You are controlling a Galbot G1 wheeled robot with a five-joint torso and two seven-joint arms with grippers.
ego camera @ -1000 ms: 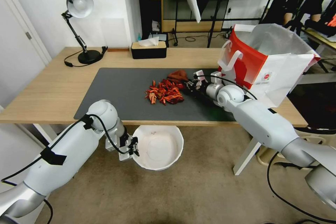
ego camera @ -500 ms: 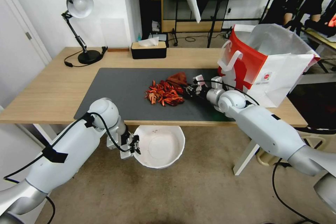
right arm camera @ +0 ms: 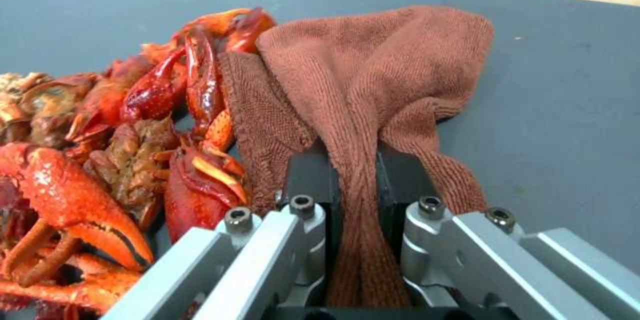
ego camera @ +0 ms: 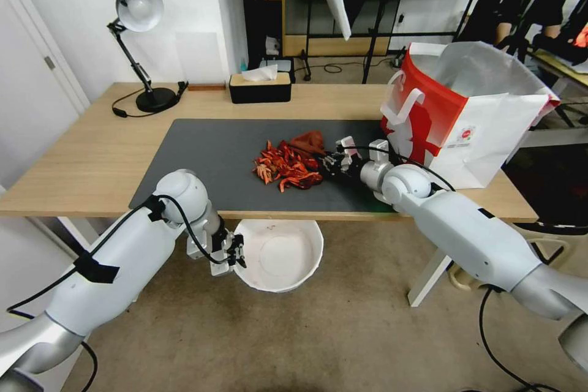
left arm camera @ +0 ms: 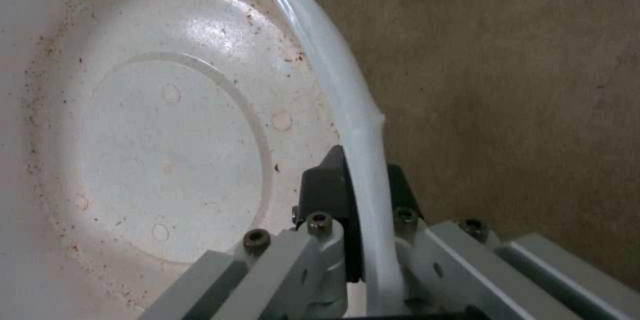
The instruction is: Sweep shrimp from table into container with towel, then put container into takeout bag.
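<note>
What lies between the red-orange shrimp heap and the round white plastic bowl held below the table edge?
In the head view, bare dark grey mat and the table's wooden front edge separate the shrimp heap from the bowl; nothing else intervenes.

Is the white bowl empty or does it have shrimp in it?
Empty. The bowl, held by its rim in the left gripper below the table edge, shows only a bare, speckled bottom; the shrimp lie on the mat.

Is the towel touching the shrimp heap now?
Touching. In the right wrist view the towel, pinched in the right gripper, presses its edge against the shrimp beside it.
</note>
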